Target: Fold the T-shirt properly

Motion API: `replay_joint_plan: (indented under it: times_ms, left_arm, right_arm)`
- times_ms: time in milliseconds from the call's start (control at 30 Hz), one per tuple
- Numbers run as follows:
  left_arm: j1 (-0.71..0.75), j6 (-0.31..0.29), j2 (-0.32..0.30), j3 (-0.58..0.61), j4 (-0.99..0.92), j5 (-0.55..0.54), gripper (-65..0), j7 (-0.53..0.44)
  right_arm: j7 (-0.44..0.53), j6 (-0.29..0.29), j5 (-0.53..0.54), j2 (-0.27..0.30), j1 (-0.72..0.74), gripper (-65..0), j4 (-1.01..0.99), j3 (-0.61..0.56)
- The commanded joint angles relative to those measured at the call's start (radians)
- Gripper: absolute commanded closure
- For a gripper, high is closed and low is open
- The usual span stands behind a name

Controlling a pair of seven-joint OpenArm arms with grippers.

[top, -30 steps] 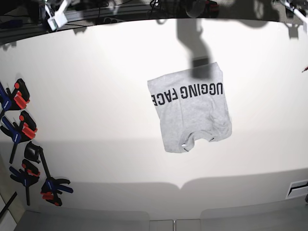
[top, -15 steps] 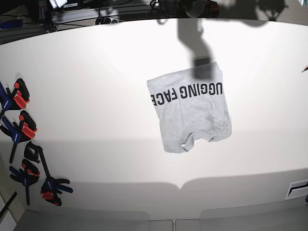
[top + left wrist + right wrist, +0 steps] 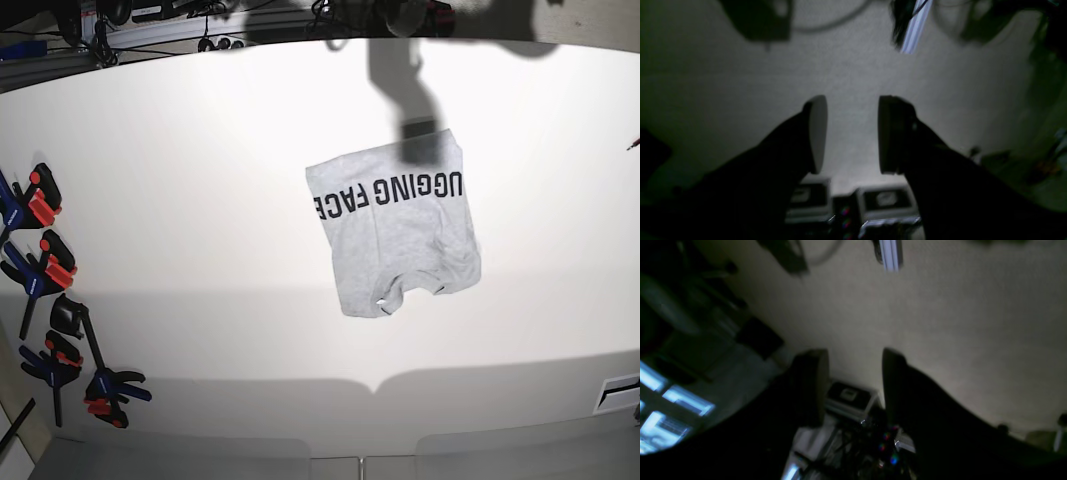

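Note:
The light grey T-shirt (image 3: 398, 230) lies folded into a rough rectangle on the white table (image 3: 200, 200), right of centre, with black lettering "UGGING FACE" upside down across its far part. Neither arm shows in the base view. In the left wrist view my left gripper (image 3: 851, 133) is open and empty, its fingers (image 3: 816, 133) dark against a pale surface. In the right wrist view my right gripper (image 3: 853, 386) is open and empty too. The T-shirt shows in neither wrist view.
Several blue, black and red clamps (image 3: 50, 300) lie along the table's left edge. Dark equipment and cables (image 3: 150, 20) line the far edge. A shadow (image 3: 410, 90) falls across the table onto the shirt's far edge.
The white arm parts at the far left and far right corners of the base view have left the frame. The T-shirt has not moved.

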Motion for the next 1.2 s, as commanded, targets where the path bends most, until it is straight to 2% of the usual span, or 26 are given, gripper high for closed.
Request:
replay_joint_plan:
  times_ms: [0, 100, 167, 300, 400, 467, 533, 600, 667, 800, 867, 900, 1000, 1100, 1167]
  left_arm:
    - [0.002, -0.004, -0.018, 0.034, -0.023, 0.029, -23.0, -0.022]
    - [-0.066, -0.004, -0.040, 0.165, -0.100, 0.102, -23.0, -0.065]
    - [-0.119, -0.004, -0.042, 0.244, -0.142, 0.125, -23.0, -0.089]
    - [-0.251, -0.003, -0.042, 0.409, -0.203, 0.226, -23.0, -0.192]
    - [-0.354, 0.007, -0.041, 0.527, -0.243, 0.280, -23.0, -0.203]
    - [-0.415, 0.066, -0.035, 0.591, -0.277, 0.281, -23.0, -0.229]
    - [-0.476, 0.160, -0.015, 0.635, -0.315, 0.280, -23.0, -0.279]
    - [-0.537, 0.222, 0.026, 0.653, -0.358, 0.282, -23.0, -0.282]
    - [-0.589, 0.226, 0.070, 0.654, -0.405, 0.292, -23.0, -0.282]
    - [-0.667, 0.227, 0.156, 0.654, -0.507, 0.336, -23.0, -0.283]
    - [-0.697, 0.228, 0.192, 0.654, -0.561, 0.336, -23.0, -0.283]
    - [-0.711, 0.252, 0.208, 0.654, -0.586, 0.336, -23.0, -0.285]
    - [-0.740, 0.383, 0.246, 0.654, -0.645, 0.364, -23.0, -0.319]
    - [-0.747, 0.416, 0.273, 0.654, -0.663, 0.487, -23.0, -0.335]
    - [-0.747, 0.439, 0.279, 0.654, -0.662, 0.520, -23.0, -0.337]
  right_arm:
    - [0.029, 0.003, -0.039, 0.016, 0.016, -25.0, -0.026, -0.031]
    - [0.151, 0.003, -0.154, 0.021, 0.095, -25.0, -0.126, -0.136]
    - [0.218, 0.003, -0.188, 0.020, 0.145, -25.0, -0.185, -0.198]
    - [0.399, 0.003, -0.188, 0.008, 0.251, -25.0, -0.284, -0.307]
    - [0.449, 0.003, -0.192, -0.016, 0.332, -25.0, -0.336, -0.373]
    - [0.468, 0.003, -0.242, -0.032, 0.381, -25.0, -0.367, -0.413]
    - [0.541, 0.003, -0.323, -0.047, 0.422, -25.0, -0.402, -0.448]
    - [0.621, 0.003, -0.397, -0.060, 0.455, -25.0, -0.434, -0.483]
    - [0.697, -0.044, -0.482, -0.071, 0.480, -25.0, -0.465, -0.517]
    - [0.810, -0.270, -0.636, -0.080, 0.514, -25.0, -0.528, -0.583]
    - [0.840, -0.360, -0.681, -0.077, 0.520, -25.0, -0.561, -0.607]
    - [0.856, -0.392, -0.693, -0.076, 0.520, -25.0, -0.578, -0.616]
    - [0.908, -0.430, -0.693, -0.076, 0.522, -25.0, -0.628, -0.623]
    - [0.979, -0.436, -0.693, -0.076, 0.522, -25.0, -0.667, -0.623]
    - [1.019, -0.436, -0.693, -0.077, 0.522, -25.0, -0.678, -0.623]
